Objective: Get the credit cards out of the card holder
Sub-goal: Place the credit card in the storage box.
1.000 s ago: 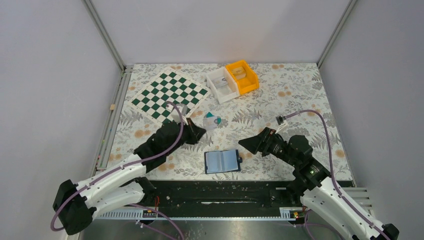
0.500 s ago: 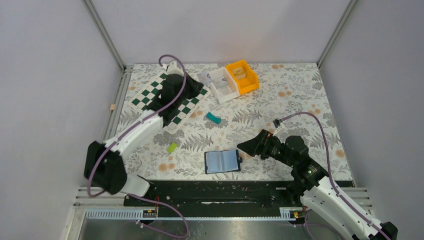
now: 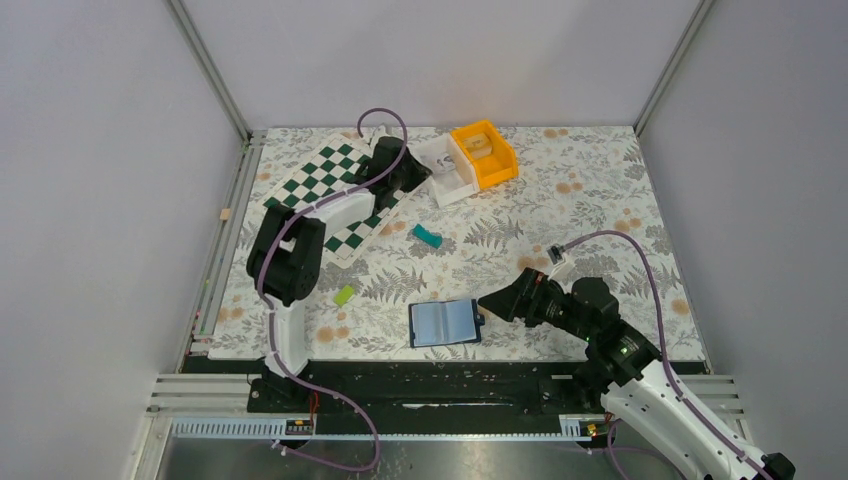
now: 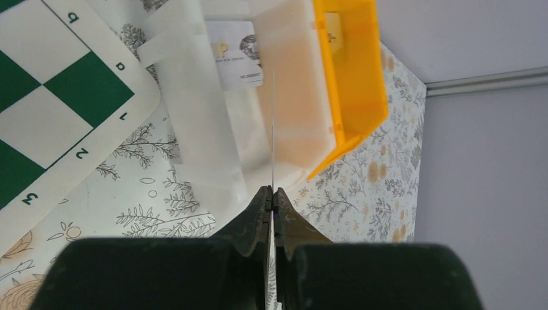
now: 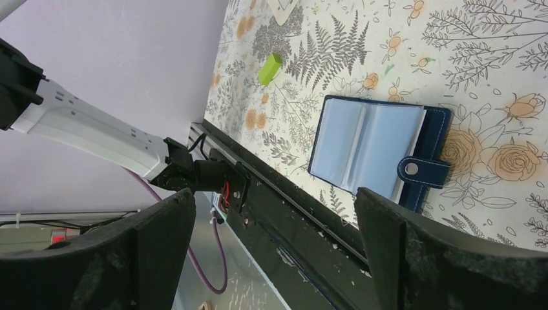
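floral tabletop point(image 3: 560, 200): card holder point(image 3: 445, 322) lies unfolded flat near the front edge, pale blue panels up, snap tab on its right side. right gripper point(image 5: 273, 194) is spread wide, gripping nothing, just right of the holder. left gripper point(image 4: 272, 194) is clamped on a credit card point(image 4: 273, 129) seen edge-on, over the white bin point(image 4: 213, 129).

Counted on the counter point(image 3: 560, 200):
- card holder point(image 3: 445, 323): one was present
- bins: two, a white bin point(image 3: 455, 190) and an orange bin point(image 3: 497, 168)
- credit cards: two were visible, an edge-on card point(image 4: 273, 123) and a printed card point(image 4: 236, 61)
- small blocks: two, a green block point(image 3: 345, 295) and a teal block point(image 3: 428, 236)
- chessboard point(image 3: 320, 175): one
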Motion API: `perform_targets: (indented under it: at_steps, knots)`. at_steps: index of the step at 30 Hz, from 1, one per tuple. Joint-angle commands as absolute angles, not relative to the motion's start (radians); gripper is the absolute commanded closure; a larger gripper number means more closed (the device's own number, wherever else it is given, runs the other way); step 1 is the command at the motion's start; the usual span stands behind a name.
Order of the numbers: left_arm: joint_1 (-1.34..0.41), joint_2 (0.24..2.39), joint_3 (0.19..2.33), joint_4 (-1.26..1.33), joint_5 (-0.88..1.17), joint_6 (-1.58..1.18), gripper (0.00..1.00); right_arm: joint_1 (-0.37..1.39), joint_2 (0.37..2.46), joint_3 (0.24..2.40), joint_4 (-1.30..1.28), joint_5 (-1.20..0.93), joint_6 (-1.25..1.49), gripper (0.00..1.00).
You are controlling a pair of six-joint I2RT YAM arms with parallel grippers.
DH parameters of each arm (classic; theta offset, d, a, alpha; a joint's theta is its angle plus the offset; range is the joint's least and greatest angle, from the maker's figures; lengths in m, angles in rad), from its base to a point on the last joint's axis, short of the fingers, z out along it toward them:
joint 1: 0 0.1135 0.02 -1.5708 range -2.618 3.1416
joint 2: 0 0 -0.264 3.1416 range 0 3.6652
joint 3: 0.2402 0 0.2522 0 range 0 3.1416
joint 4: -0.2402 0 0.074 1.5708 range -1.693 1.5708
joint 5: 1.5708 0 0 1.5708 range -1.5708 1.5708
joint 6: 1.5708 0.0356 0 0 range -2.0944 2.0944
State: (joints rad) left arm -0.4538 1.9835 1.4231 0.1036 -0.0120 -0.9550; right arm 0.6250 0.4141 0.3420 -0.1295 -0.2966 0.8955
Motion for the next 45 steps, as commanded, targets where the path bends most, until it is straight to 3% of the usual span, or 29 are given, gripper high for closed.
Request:
perform_targets:
  at_steps: [1, 14, 45]
  knots:
    - [-0.445, 2.031, 1.515, 0.196, -0.039, -1.058, 1.00, 0.619, 0.417, 0.351, -0.121, -0.294, 0.880, 0.00]
    - [-0.442, 2.212, 1.717, 0.135, -0.075, -1.102, 1.00, 0.620, 0.482, 0.336, -0.068, -0.277, 0.883, 0.01]
    - [-0.436, 2.341, 1.849, 0.032, -0.109, -1.196, 1.00, 0.620, 0.550, 0.353, -0.025, -0.284, 0.885, 0.01]
